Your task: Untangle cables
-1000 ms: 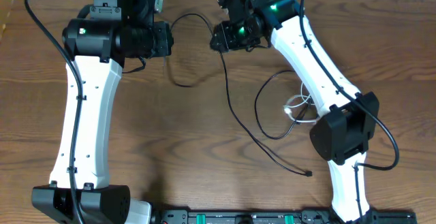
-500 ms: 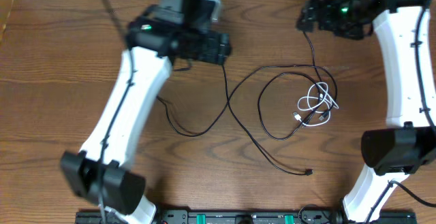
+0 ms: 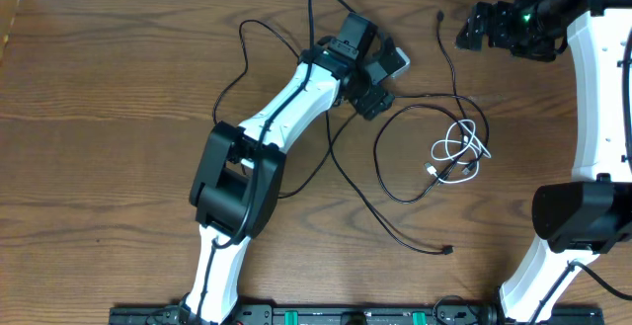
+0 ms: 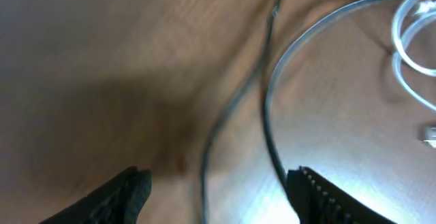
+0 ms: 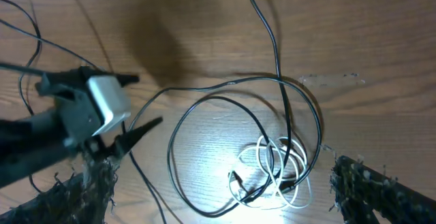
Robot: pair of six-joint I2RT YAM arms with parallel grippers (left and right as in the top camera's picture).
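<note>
So, my left gripper (image 4: pixel 218 183) hangs spread over the black cables (image 5: pixel 278 60) to pick a strand, right gripper (image 5: pixel 228 183) wide apart too, both empty.

The brown wood-grain bench (image 3: pixel 99 118) carries a few thin cords lying flat on its surface. A short white cable (image 3: pixel 459 152), gathered in small loose coils, rests out to the side of the left hand (image 3: pixel 373 100), well apart from the right hand (image 3: pixel 466 31). A long black cable (image 3: pixel 379 162) curves from just beside the left hand into a wide loop around the white coils. One black strand reaches up to a free end near the right hand. A second black strand (image 3: pixel 385 216) runs slantwise away from the left hand to a small black plug (image 3: pixel 449 251) on bare wood.
</note>
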